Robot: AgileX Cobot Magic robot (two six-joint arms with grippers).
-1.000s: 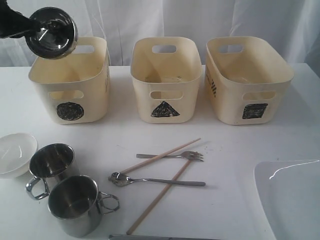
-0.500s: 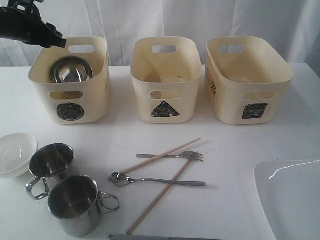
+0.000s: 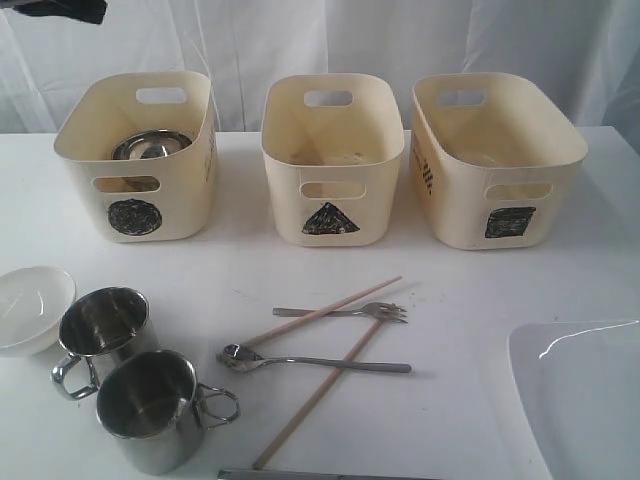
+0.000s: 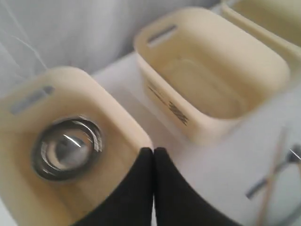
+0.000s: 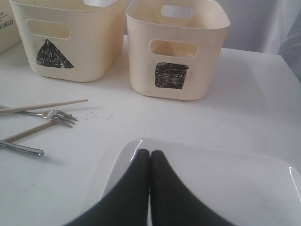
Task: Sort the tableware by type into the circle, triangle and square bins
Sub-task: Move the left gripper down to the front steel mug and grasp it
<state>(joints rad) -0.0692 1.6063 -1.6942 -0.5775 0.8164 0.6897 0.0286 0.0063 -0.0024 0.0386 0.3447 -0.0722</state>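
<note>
left gripper [image 4: 154, 151] clenched, empty, by the circle bin [image 3: 185, 195], steel bowl [image 3: 150, 146] inside. right gripper [image 5: 149, 153] clenched, empty, over the plate [image 5: 235, 188]. only the right wrist view catches "world" printed on a cream tub [image 5: 5, 33].

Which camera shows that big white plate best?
The right wrist view: the plate spreads wide across it, partly behind the shut right hand. The exterior view catches only one corner; the left wrist view misses it.
</note>
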